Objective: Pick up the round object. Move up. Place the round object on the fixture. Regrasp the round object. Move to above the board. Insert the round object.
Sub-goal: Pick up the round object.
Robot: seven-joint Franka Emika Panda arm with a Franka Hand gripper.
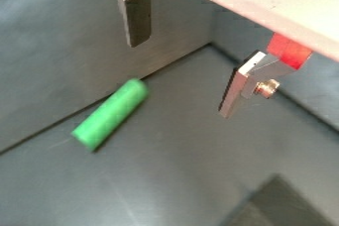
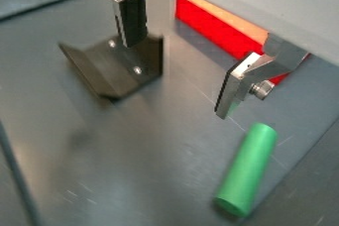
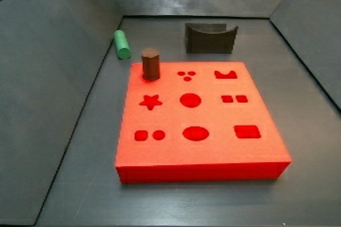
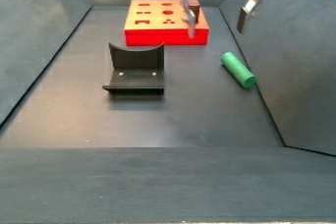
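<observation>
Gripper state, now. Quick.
Gripper: open, holding nothing, raised above the floor; the green round object lies on the floor below, apart from the fingers.

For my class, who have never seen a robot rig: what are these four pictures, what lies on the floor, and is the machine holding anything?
This is one robot arm ending in a gripper: two flat silver fingers that pinch things. Two pictures come from cameras on the arm's wrist, looking down past the fingers. Two come from cameras fixed beside the dark floor.

On the floor lie a green peg, on its side, a red board with shaped holes, a short brown peg standing on the board, and a dark fixture with a notch.

The gripper hangs open above the floor, near the green peg. It holds nothing.
</observation>
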